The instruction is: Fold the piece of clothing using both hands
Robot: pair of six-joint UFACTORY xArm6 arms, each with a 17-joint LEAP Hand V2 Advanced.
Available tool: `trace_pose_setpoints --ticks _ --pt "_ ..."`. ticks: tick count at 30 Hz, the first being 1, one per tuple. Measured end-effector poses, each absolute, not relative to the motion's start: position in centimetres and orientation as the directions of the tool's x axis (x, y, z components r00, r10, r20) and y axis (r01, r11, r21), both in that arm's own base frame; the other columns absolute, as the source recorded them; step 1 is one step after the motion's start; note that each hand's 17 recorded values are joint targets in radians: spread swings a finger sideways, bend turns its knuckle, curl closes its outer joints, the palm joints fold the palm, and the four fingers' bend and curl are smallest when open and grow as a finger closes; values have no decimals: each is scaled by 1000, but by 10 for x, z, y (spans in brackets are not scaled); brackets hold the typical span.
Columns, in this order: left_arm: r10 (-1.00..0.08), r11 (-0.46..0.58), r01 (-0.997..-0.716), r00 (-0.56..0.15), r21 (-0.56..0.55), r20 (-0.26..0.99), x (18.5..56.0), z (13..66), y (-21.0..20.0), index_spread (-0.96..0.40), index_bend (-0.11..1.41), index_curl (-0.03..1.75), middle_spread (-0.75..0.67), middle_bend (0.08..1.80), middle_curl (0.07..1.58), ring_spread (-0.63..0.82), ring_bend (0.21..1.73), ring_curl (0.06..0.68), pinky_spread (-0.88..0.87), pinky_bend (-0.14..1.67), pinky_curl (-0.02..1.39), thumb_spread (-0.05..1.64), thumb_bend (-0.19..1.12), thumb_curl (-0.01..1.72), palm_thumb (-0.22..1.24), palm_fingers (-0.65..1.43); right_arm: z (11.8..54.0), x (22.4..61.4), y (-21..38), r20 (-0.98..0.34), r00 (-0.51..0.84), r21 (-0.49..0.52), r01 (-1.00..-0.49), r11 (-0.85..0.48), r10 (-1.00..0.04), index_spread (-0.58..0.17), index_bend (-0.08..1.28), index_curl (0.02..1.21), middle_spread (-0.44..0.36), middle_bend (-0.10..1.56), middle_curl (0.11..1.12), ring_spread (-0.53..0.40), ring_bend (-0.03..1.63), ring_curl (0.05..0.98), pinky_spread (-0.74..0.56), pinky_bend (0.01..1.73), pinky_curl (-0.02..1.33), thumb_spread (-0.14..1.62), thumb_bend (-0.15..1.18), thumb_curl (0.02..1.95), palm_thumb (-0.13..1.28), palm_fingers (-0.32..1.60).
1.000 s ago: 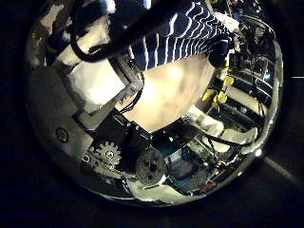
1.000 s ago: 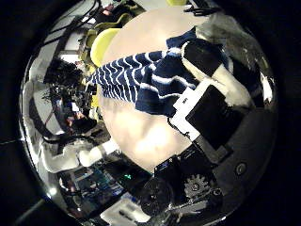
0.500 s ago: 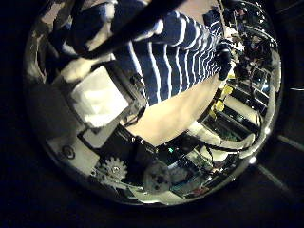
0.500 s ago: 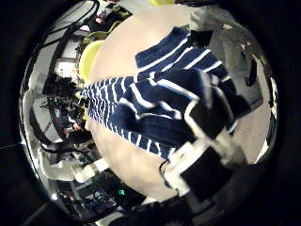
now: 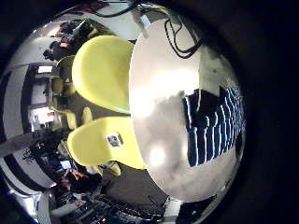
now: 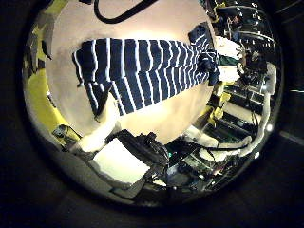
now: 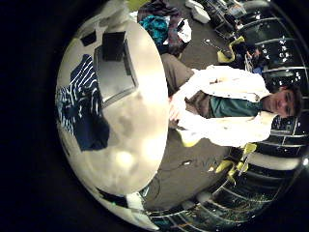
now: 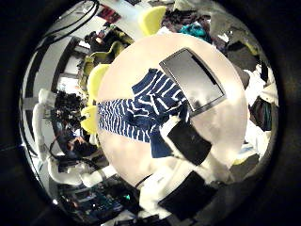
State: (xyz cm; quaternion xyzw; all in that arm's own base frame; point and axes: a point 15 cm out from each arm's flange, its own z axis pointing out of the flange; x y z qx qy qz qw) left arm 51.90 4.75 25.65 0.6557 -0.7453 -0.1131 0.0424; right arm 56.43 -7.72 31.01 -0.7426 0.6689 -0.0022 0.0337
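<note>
The striped garment (image 6: 142, 71) lies on the round table (image 6: 171, 114), partly folded and bunched, with a plain dark part laid over its middle (image 8: 160, 132). It also shows in the left little finger side palm view (image 5: 213, 126) and in the right little finger side palm view (image 7: 82, 101). My left hand (image 6: 119, 152) is open above the table. One of its fingers (image 6: 103, 122) reaches toward the garment's edge. My right hand (image 8: 188, 141) is open above the garment's dark end, and its fingers hold nothing.
A flat laptop-like slab (image 8: 193, 80) lies on the table beside the garment and also shows in the right little finger side palm view (image 7: 118, 63). Chairs (image 5: 98, 70) stand round the table. A cable (image 5: 182, 42) lies on the table's far part.
Both palms have drawn back from the garment. It filled much of both thumb side views and now shows whole in the left one and smaller in the right one, its dark end still under the right hand.
</note>
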Motion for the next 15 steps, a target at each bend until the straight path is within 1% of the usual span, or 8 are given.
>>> trace_pose_setpoints --ticks 1,2,6,7,9,15 --pt "-987 115 -968 -137 225 -85 516 258 48 -202 159 840 -62 261 706 -191 1019 405 -432 851 761 1091 -24 446 557 88 306 559 -79 -51 100 -28 -995 -98 -994 -339 260 507 -193 637 540 -146 1030 555 171 669 756 1314 -42 412 473 198" --pt "-987 119 -967 -141 227 -83 515 257 46 -187 161 817 -47 257 691 -175 1010 399 -414 833 753 1093 -23 444 556 95 302 554 -78 -63 94 -6 -996 -94 -994 -322 238 495 -171 618 531 -133 1018 545 192 673 746 1294 -39 397 439 203" --pt "-985 133 -961 -155 240 -74 509 253 37 -149 168 750 -4 247 650 -143 973 383 -353 781 735 1098 -20 438 559 110 280 545 -67 -137 72 61 -995 -81 -988 -282 201 474 -181 553 498 -87 986 524 235 685 731 1239 -37 371 381 195" --pt "-985 136 -960 -157 246 -70 507 251 35 -138 169 725 7 242 634 -132 964 378 -332 759 727 1102 -22 433 557 118 272 542 -64 -152 67 85 -993 -81 -986 -264 184 466 -116 538 493 -59 959 514 258 700 729 1216 -41 363 359 171" --pt "-985 141 -956 -162 259 -63 501 247 32 -124 165 691 20 239 615 -122 947 369 -310 743 719 1105 -21 429 556 128 256 536 -54 -169 64 139 -986 -88 -984 -238 173 449 -58 510 476 -15 929 497 300 704 716 1180 -39 349 327 156" --pt "-984 149 -948 -171 281 -58 484 243 27 -95 171 618 46 224 569 -95 912 355 -264 699 700 1112 -19 422 559 144 212 533 -24 -163 80 237 -964 -117 -983 -185 165 413 34 447 441 66 892 462 376 723 685 1120 -31 329 292 125"
